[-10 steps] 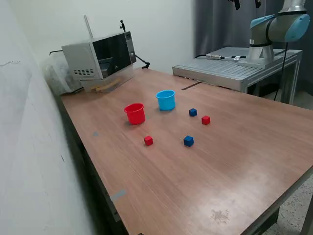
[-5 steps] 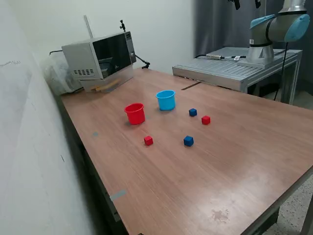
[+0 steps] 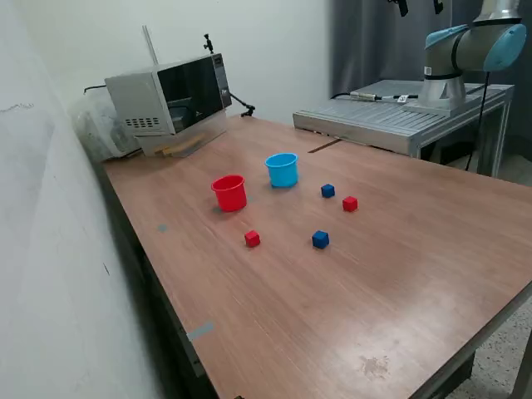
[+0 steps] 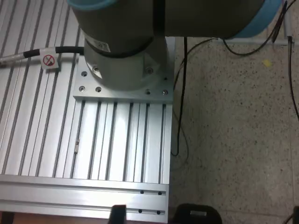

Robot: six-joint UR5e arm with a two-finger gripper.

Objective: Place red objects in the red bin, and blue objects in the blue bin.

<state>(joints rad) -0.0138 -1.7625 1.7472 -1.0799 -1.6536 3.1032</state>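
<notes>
Four cubes lie loose on my table (image 3: 399,274): one red cube (image 3: 252,238) near the red cup (image 3: 229,192), another red cube (image 3: 350,203) further right, one blue cube (image 3: 327,190) right of the light blue cup (image 3: 282,169), another blue cube (image 3: 320,239) nearer. I see only dark finger tips (image 4: 192,215) over the aluminium base plate (image 4: 93,154); my gripper is open and empty.

Table (image 3: 399,274) showing reddish-brown wood grain; red cup (image 3: 229,192) bright red, blue cup (image 3: 283,169) light blue; two cubes (image 3: 252,238) (image 3: 350,204) red, two cubes (image 3: 321,239) (image 3: 327,191) dark blue; microwave (image 3: 170,100) grey with black door; arm (image 3: 474,46) grey with light-blue joints
</notes>
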